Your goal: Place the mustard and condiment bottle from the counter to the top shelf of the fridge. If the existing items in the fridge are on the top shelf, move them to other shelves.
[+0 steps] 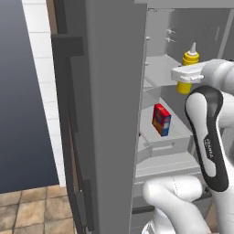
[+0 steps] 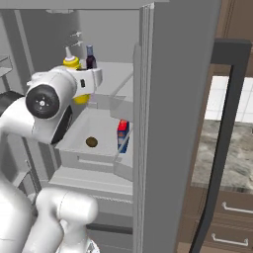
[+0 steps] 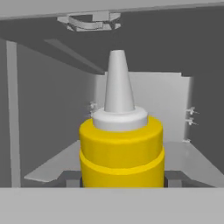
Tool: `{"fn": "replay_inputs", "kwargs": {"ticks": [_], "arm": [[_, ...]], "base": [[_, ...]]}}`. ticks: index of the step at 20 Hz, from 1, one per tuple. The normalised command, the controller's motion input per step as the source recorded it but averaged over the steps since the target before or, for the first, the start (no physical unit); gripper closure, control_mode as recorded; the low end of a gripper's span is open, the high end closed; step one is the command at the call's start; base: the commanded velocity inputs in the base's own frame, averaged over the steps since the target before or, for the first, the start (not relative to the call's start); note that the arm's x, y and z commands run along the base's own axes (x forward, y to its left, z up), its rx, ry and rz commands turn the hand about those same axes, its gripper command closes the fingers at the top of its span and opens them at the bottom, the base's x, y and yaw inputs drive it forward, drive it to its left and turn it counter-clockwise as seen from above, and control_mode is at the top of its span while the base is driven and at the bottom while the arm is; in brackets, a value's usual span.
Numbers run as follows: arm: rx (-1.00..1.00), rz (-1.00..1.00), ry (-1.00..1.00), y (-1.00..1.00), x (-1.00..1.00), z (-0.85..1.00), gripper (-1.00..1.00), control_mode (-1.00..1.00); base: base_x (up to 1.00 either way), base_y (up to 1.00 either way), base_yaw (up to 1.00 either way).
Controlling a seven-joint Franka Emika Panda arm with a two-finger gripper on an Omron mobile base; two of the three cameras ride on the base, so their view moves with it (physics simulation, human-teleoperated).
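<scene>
- Two base cameras are looking into a tall grey fridge (image 1: 114,114) whose light-grey cavity is taking up most of both views, with its open door edge standing in front and a long dark handle (image 2: 222,148) running down it.
- Beside the fridge, a white tiled wall (image 1: 43,82) is rising above a brown tiled floor (image 1: 32,210) in the left base view.
- A grey marbled surface (image 2: 222,153) is showing past the door in the right base view, sitting over brown wooden drawers (image 2: 225,217) with silver handles.
- The white arm is reaching up into the cavity at the level of the top shelf (image 2: 116,74), a plain light-grey board spanning the fridge.
- The end effector (image 1: 185,74) is gripping the mustard (image 3: 121,153) around its yellow body; the bottle is being held upright in the air, in front of the top shelf's edge.
- The condiment bottle (image 2: 90,58) is standing upright on the top shelf farther back, behind the mustard, dark with a pale neck.
- A red carton (image 1: 161,119) with blue and yellow markings is standing in the compartment below.
- A small brown round item (image 2: 91,142) is lying on that lower level, near the carton.
</scene>
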Motion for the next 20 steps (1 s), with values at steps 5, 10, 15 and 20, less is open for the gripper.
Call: {"fn": "replay_inputs", "kwargs": {"ticks": [5, 10, 15, 20], "arm": [[0.0, -0.01, 0.14, 0.0, 1.0, 0.0, 1.0, -1.0], [0.01, -0.03, 0.1, 0.0, 0.94, -0.15, 1.0, -1.0], [0.02, -0.04, 0.05, -0.06, 0.74, -0.35, 1.0, -1.0], [0.0, -0.04, 0.0, -0.01, 0.43, -0.08, 1.0, -1.0]], "base": [[0.0, 0.0, 0.0], [0.0, 0.0, 0.0], [0.0, 0.0, 0.0], [0.0, 0.0, 0.0]]}}
